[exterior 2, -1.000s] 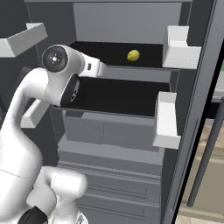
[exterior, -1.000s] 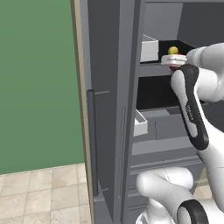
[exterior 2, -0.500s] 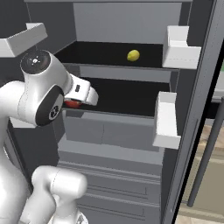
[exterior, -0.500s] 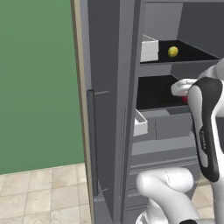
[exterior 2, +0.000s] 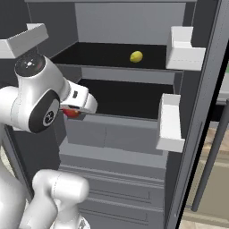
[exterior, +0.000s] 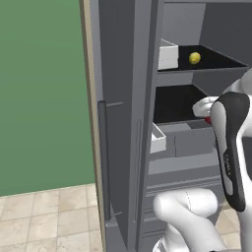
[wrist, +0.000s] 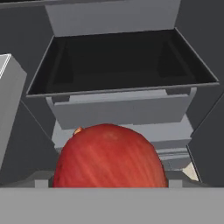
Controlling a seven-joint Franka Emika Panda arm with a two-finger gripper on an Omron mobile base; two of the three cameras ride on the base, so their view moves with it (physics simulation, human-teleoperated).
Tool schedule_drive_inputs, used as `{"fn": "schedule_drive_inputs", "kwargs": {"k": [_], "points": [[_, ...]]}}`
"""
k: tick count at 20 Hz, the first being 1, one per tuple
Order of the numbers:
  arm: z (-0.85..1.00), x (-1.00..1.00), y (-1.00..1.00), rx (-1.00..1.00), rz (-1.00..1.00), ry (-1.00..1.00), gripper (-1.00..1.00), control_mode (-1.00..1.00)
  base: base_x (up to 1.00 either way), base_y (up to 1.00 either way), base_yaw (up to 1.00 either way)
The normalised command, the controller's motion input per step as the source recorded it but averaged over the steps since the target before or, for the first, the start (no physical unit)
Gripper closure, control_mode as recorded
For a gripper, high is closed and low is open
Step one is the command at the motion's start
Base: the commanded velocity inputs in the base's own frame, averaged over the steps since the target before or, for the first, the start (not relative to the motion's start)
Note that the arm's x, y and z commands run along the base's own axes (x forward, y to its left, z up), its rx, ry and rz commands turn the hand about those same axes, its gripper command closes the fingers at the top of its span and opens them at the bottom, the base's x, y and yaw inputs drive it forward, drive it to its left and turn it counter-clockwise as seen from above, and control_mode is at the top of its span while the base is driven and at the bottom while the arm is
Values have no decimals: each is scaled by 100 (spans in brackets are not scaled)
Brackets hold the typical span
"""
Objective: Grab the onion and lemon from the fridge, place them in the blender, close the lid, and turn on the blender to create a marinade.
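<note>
Fridge (exterior: 125, 98): matt dark grey panels, smooth, painted-metal look. Shelves (exterior 2: 120, 96): flat black, no sheen. Door bins (exterior 2: 172, 123): pale matt plastic. Lemon (exterior 2: 136, 56): smooth, slightly glossy yellow skin. Red round item (wrist: 109, 159), lower centre of hand view: finely streaked skin, soft sheen; possibly an onion. Floor (exterior: 49, 216): beige matt tiles. Wall (exterior: 42, 88): flat green.
</note>
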Motion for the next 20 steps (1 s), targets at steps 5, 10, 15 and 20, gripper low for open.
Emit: {"fn": "schedule_drive_inputs", "kwargs": {"k": [5, 10, 15, 20], "points": [[-1, -11, 0, 0, 1, 1, 100, 100, -63, 2, 2], [0, 0, 0, 0, 0, 0, 100, 100, -100, 7, -22], [0, 0, 0, 0, 0, 0, 100, 100, -90, 0, -68], [0, 0, 0, 0, 0, 0, 100, 100, -40, 0, -84]]}}
